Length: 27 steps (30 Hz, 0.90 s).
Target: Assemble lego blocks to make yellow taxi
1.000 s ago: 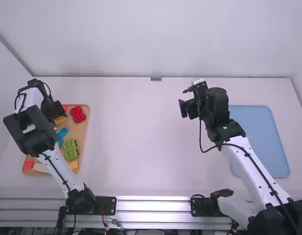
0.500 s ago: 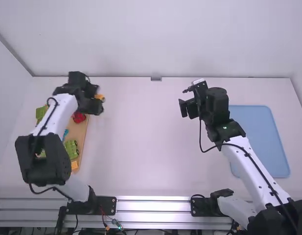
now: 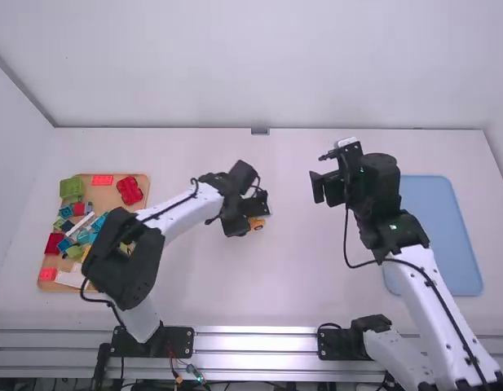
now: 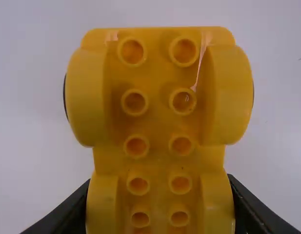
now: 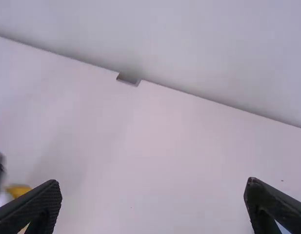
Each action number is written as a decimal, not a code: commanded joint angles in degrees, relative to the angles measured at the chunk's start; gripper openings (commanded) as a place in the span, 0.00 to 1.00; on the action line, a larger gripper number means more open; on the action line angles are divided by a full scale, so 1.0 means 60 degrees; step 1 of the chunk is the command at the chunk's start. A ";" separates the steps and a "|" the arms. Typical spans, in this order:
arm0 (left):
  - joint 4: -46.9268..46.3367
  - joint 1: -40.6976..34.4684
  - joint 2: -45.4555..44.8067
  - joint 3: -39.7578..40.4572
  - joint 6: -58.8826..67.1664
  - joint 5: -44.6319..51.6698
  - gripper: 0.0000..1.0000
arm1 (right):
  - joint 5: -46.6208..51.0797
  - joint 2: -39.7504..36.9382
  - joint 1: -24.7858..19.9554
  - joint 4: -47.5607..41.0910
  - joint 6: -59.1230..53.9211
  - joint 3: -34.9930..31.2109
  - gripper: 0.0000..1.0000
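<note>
In the high view, the whole white table (image 3: 235, 293) is shown, with both arms; in the left wrist view, the top of a yellow block (image 4: 157, 122) is seen close up, with two rows of hollow studs and a pair of rounded side pieces. In the right wrist view, a bit of yellow is glimpsed past one finger, beside a dark blur.

The table is backed by a pale wall (image 3: 259, 65) and bordered in front by a metal rail (image 3: 255, 342). At its right side a blue tray (image 3: 439, 236) is set; at its left, coloured blocks (image 3: 130, 191) are held in a wooden tray (image 3: 107, 198).

The left gripper (image 3: 258, 213) is placed near the table's middle, its jaws parted by the yellow block's width and closed against its two sides. The jaws of the right gripper (image 3: 323, 188) are spread wide, with nothing held between them.
</note>
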 commanded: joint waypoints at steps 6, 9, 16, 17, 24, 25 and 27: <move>0.0353 -0.0641 0.0812 -0.0189 0.2401 -0.0004 0.02 | -0.0098 -0.1366 -0.0317 -0.0991 0.0477 0.0299 0.98; 0.0725 -0.0532 0.0812 -0.0317 0.2259 0.0379 0.05 | -0.0095 -0.1417 -0.0313 -0.1038 0.0477 0.0284 0.99; 0.1523 -0.0546 0.0812 -0.0838 0.2073 0.0452 0.14 | -0.0098 -0.1126 -0.0317 -0.0933 0.0481 0.0284 0.99; 0.1621 -0.0572 0.0812 -0.0936 0.2076 0.0444 0.17 | -0.0098 -0.1042 -0.0317 -0.0903 0.0477 0.0284 0.99; 0.1705 -0.0568 0.0812 -0.1024 0.2000 -0.0240 0.99 | -0.0098 -0.0619 -0.0299 -0.0579 0.0477 0.0284 0.99; 0.1738 -0.0568 0.0798 -0.0940 0.1774 -0.0379 0.99 | -0.0106 -0.0594 -0.0299 -0.0503 0.0484 0.0284 0.99; 0.1676 -0.0550 0.0736 -0.0747 0.1326 -0.0499 0.99 | -0.0178 -0.0597 -0.0310 -0.0444 0.0477 0.0284 0.99</move>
